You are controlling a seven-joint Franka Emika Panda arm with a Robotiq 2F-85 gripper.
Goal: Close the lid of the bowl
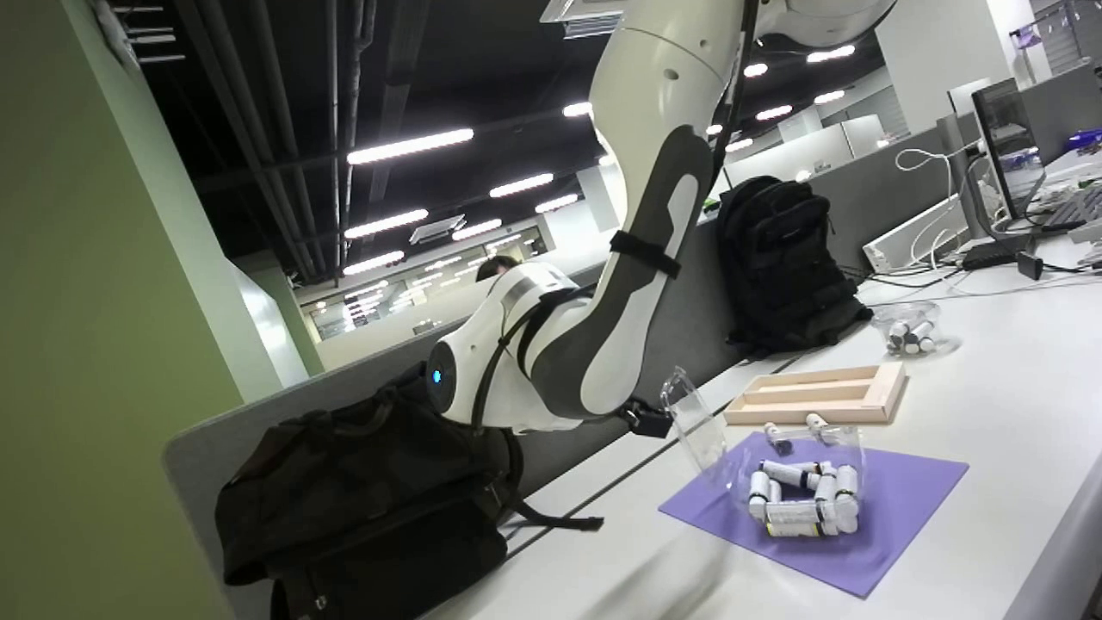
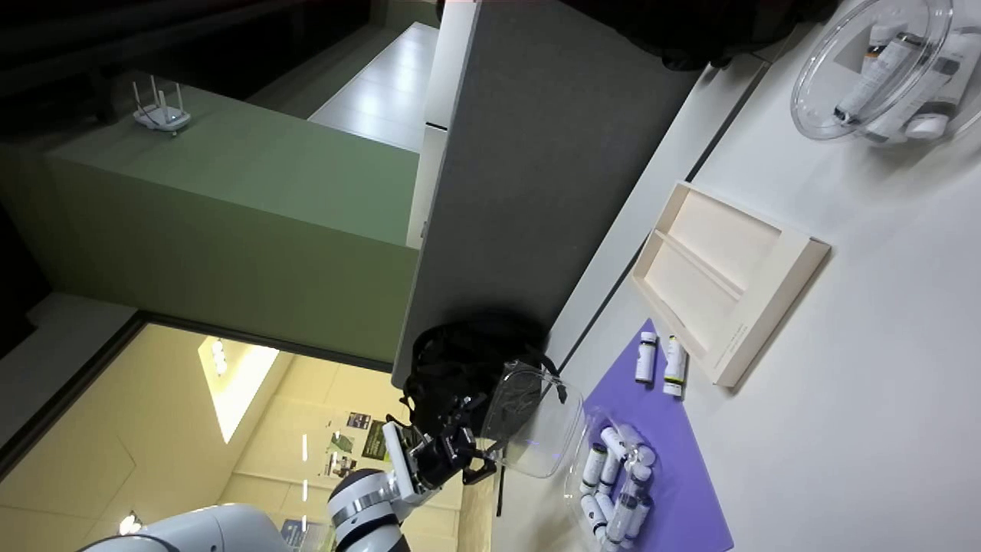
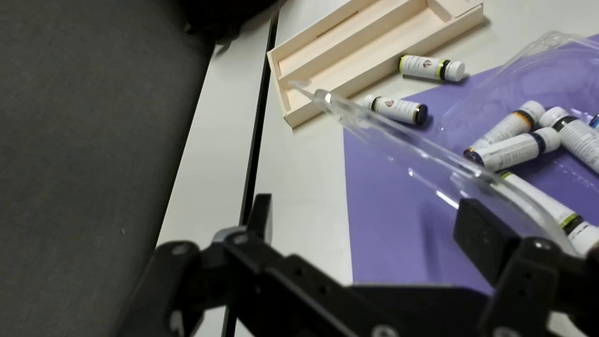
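The bowl is a clear plastic box (image 1: 859, 456) full of white bottles on a purple mat (image 1: 913, 482). It also shows in an exterior view (image 2: 573, 483) and in the wrist view (image 3: 507, 65). Its clear hinged lid (image 1: 699, 430) stands open and tilted up in both exterior views (image 2: 540, 425). In the wrist view the lid (image 3: 412, 145) crosses diagonally. My gripper (image 3: 367, 220) is open with nothing between its fingers. It is at the lid's outer side in an exterior view (image 2: 477, 460). Its right finger overlaps the lid's edge in the wrist view; I cannot tell whether they touch.
Two loose bottles (image 3: 400, 110) (image 3: 430, 68) lie beside the box, near a wooden tray (image 3: 346, 86). Another clear container with bottles (image 1: 908, 327) stands farther along the table. A grey partition (image 3: 93, 117) and black bags (image 1: 370, 499) (image 1: 779, 267) line the table's back.
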